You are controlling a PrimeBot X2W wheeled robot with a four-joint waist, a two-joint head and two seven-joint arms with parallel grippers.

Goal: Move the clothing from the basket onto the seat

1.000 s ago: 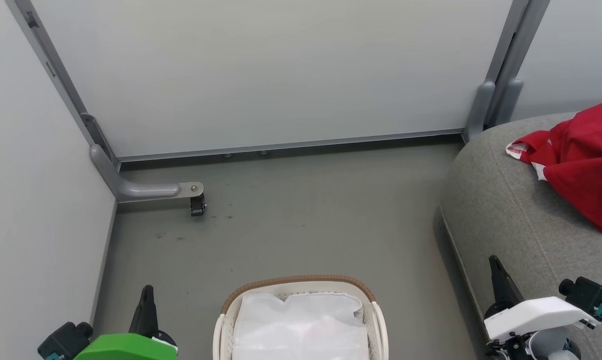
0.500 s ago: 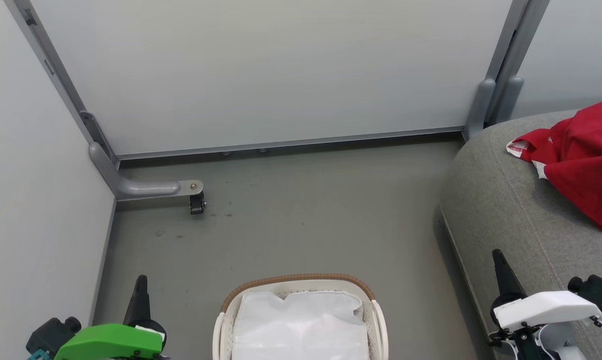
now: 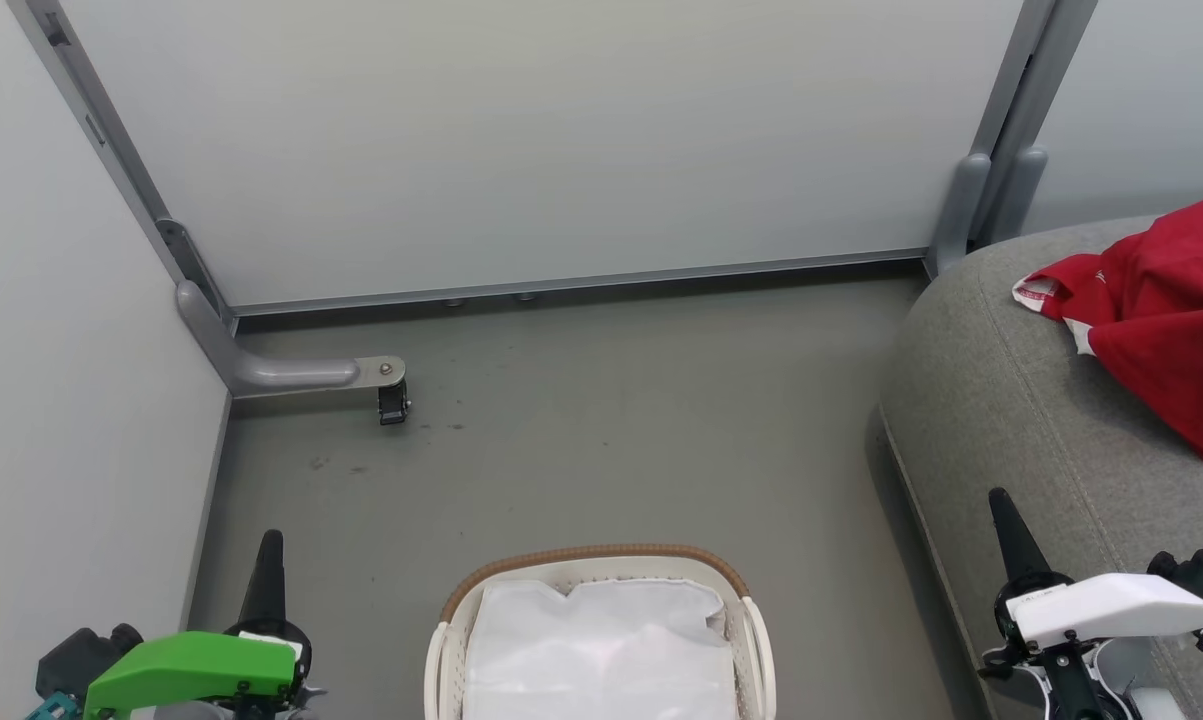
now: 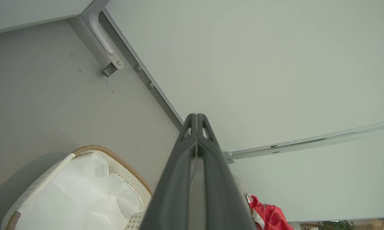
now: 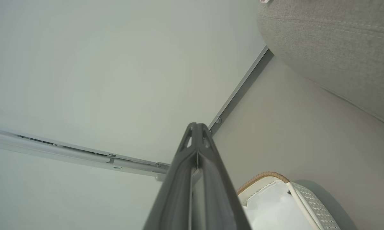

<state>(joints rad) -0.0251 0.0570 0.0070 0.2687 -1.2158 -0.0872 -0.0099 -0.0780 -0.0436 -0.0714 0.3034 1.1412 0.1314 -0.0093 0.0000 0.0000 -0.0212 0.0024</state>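
Clothing point(image 3: 1166, 330) lies on the seat point(image 3: 1001, 420), its white marking unreadable; left pincer point(image 3: 268, 545) and right pincer point(image 3: 999, 500) both closed, empty.

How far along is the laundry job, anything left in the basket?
Done: the red clothing lies on the grey sofa. In hand: nothing; the left gripper and right gripper are shut and empty, either side of the basket. Left: likely nothing, since the basket's visible part holds just its white liner, though its near end is cut off.
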